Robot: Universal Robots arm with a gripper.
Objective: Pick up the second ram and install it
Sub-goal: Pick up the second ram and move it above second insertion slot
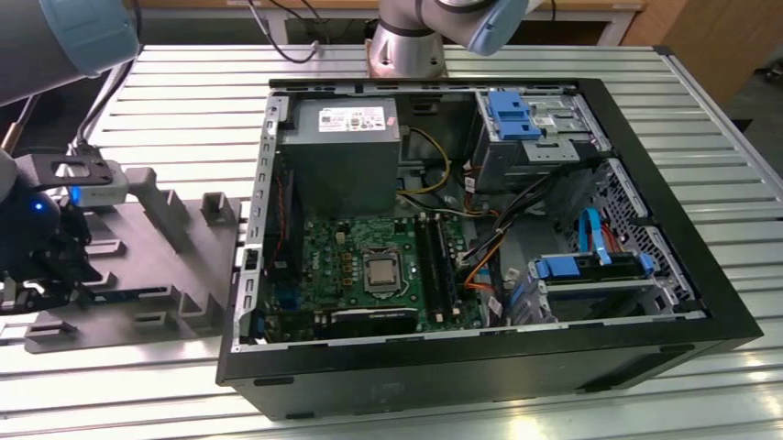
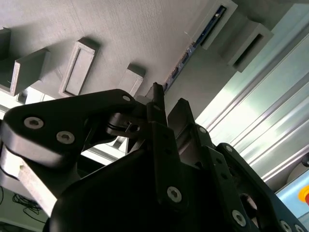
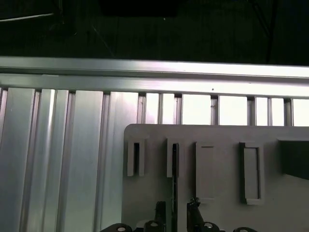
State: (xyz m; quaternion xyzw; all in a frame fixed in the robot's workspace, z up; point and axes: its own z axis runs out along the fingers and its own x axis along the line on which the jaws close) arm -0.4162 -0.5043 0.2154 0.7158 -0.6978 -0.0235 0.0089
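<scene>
Grey and slotted, a parts holder (image 1: 171, 240) sits on the ribbed aluminium worktop (image 1: 159, 394), to the exterior view's left of an open desktop computer case (image 1: 490, 376). The arm's black tool (image 3: 176, 210) hangs low over the holder. In the first wrist view the second ram (image 3: 175, 164) stands on edge in one of the holder's narrow slots. It shows as a thin dark strip running straight toward the two fingertips (image 3: 160, 209). The fingers are spread, one on each side of the stick, with a gap showing on both sides (no contact can be made out). The second wrist view looks along the tool's black finger links and shows the same stick (image 2: 189, 52) edge-on, with a trace of bluish board. There it leads from the holder's raised blocks to the space between the tips. Wider rectangular pockets flank the slot. The case lies on its side with its interior exposed. Inside it, a grey power supply (image 1: 340, 156) sits next to the green motherboard (image 1: 325, 261), where the processor socket (image 1: 381, 272) lies just beside the long black memory slots (image 1: 435, 261). Blue drive brackets (image 1: 514, 115) mark the far corner. The arm's base (image 1: 408, 46) stands on the worktop behind the case.
</scene>
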